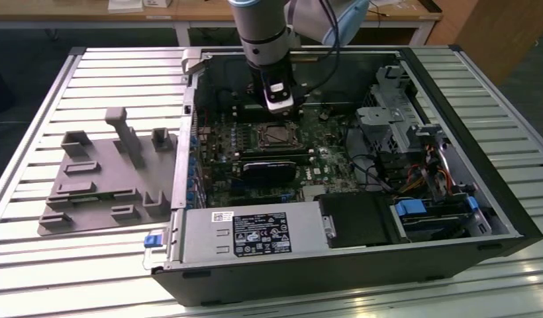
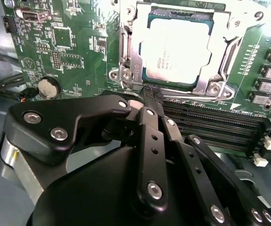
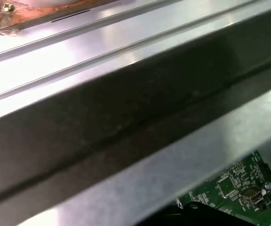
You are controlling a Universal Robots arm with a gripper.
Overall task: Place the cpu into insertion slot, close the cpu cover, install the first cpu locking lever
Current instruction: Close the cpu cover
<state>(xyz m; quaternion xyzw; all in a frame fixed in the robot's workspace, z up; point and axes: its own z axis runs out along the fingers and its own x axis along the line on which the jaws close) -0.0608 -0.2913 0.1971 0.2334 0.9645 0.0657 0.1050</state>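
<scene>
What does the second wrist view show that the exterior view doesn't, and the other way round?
Second wrist view: the cpu seated with the cpu cover down around it, a coin battery, and the fingers closed together by the socket's edge. Exterior view: the whole open computer case, the grey fixture tray at the exterior view's left, and the power supply. Both: the gripper over the green circuit board.
</scene>
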